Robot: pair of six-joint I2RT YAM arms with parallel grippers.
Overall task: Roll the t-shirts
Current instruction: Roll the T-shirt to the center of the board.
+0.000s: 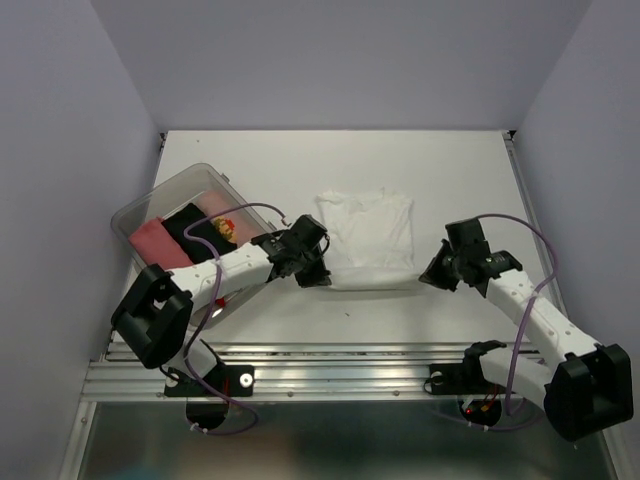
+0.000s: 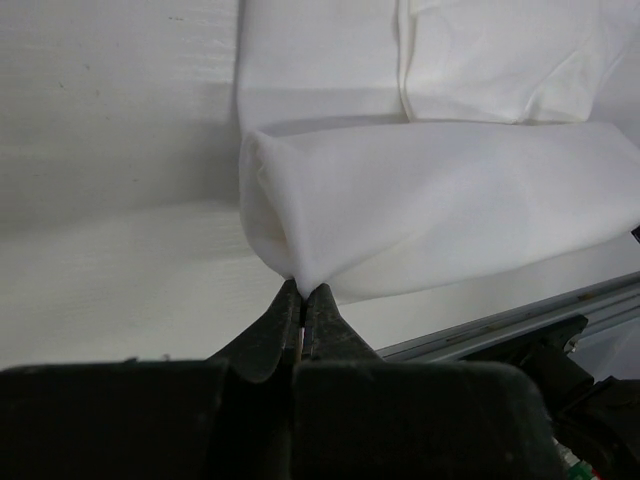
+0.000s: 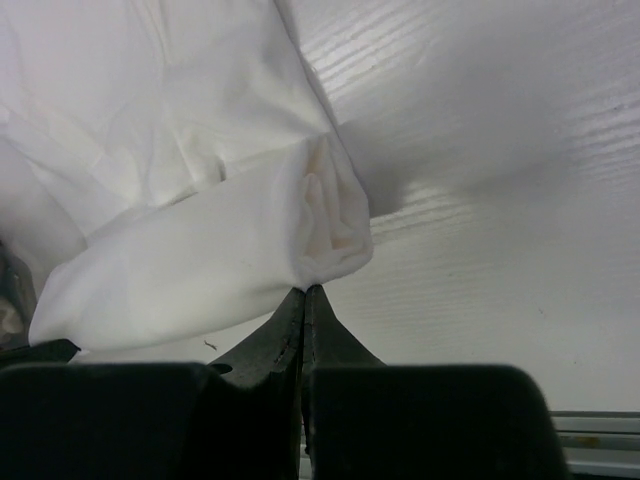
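Left gripper point(image 2: 302, 296): jaws pressed together, pinching left end of rolled near hem of plain white cloth t-shirt point(image 1: 368, 232). Right gripper point(image 3: 305, 294): likewise closed tight, nipping the roll's right end (cloth bunched at tips). T-shirt lies mid white table point(image 1: 450, 170), near edge turned into low roll, rest flat beyond. Left of it: clear plastic tub point(image 1: 170, 195), set askew, holding salmon-pink shirt point(image 1: 152, 243), black shirt point(image 1: 195, 235), pale printed shirt point(image 1: 226, 227). Left arm point(image 1: 235, 268) crosses tub's near corner.
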